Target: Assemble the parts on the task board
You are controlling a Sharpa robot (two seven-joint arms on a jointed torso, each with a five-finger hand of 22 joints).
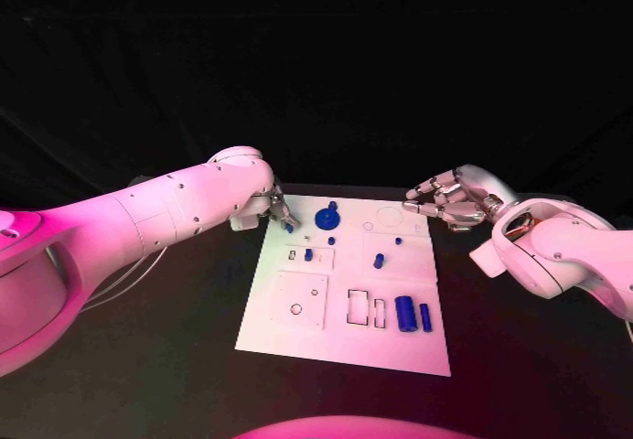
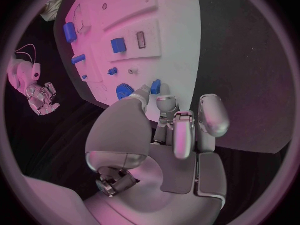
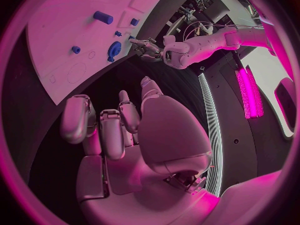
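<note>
While the right hand hangs loose and holding nothing off the task board's far right corner, the left hand hovers over a small blue part at its far left edge, nearer the blue gear

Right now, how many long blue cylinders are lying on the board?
2: a thicker cylinder and a thinner cylinder lie side by side near the task board's near right corner. The left hand may hide others.
</note>
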